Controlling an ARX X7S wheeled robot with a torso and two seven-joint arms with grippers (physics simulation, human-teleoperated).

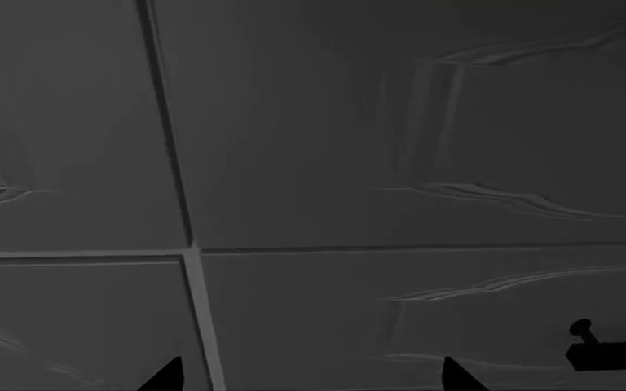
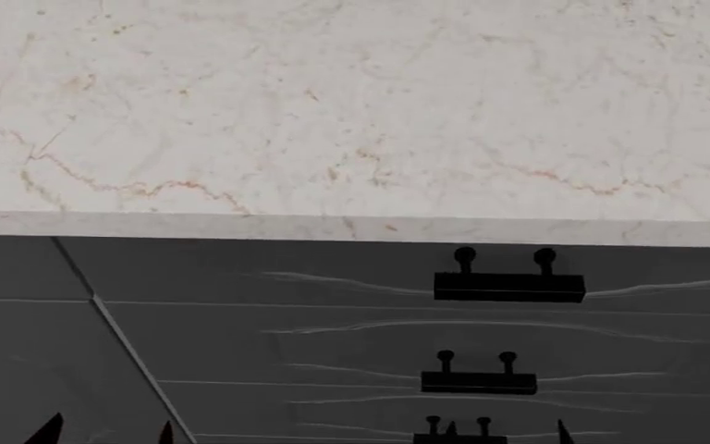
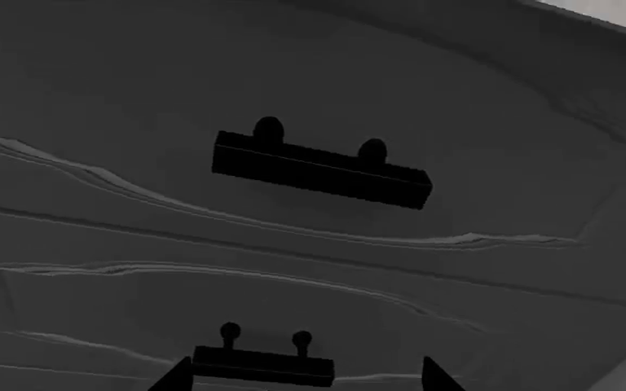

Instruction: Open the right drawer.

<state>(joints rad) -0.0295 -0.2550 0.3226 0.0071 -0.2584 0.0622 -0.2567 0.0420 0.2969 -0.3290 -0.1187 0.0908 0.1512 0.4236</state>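
Observation:
The right drawer (image 2: 330,273) is the wide dark-grey front with thin wavy lines just under the counter. It is shut, and its black bar handle (image 2: 509,285) sits on two ball-topped posts. This handle shows large in the right wrist view (image 3: 322,173). My right gripper (image 3: 304,381) is open and empty, short of the cabinet. Only its fingertips (image 2: 562,431) show in the head view. A lower, smaller handle (image 3: 261,365) lines up between them. My left gripper (image 1: 313,383) is open and empty, facing the seam (image 1: 196,252) between the drawer columns.
A pale marble countertop (image 2: 355,111) overhangs the cabinet. Two more wide drawers with like handles (image 2: 479,379) stack below the top one. A narrower grey column (image 2: 10,351) stands to the left. One handle end (image 1: 615,350) shows in the left wrist view.

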